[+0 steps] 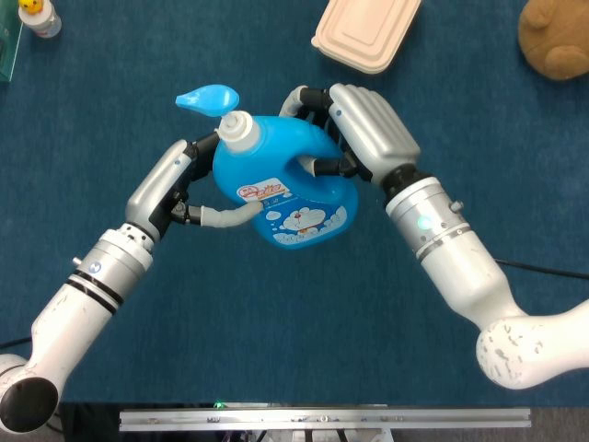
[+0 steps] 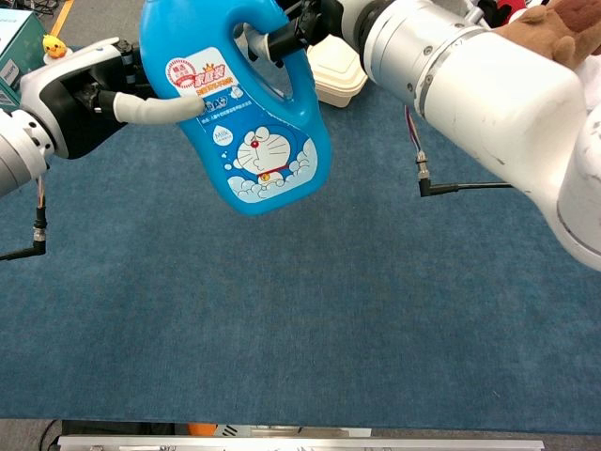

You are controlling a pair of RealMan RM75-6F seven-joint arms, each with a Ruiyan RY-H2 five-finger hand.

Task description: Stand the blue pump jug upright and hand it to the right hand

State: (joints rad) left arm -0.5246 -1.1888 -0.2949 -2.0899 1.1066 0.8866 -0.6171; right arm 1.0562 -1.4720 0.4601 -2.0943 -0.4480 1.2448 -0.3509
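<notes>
The blue pump jug (image 1: 285, 189) (image 2: 252, 122) hangs in the air above the blue table, roughly upright but tilted, its base swung toward my right side. Its light blue pump spout (image 1: 208, 97) points left. My left hand (image 1: 175, 189) (image 2: 80, 94) holds the jug's body from the left, thumb lying across the label. My right hand (image 1: 368, 129) (image 2: 310, 21) grips from the right, with fingers hooked through the jug's handle loop. The chest view cuts off the jug's top.
A beige lidded container (image 1: 366, 32) (image 2: 336, 70) lies behind the jug. A brown plush toy (image 1: 555, 37) (image 2: 554, 23) sits at the far right. A small yellow-topped bottle (image 1: 39, 17) (image 2: 54, 45) stands far left. A black cable (image 2: 465, 186) lies on the cloth.
</notes>
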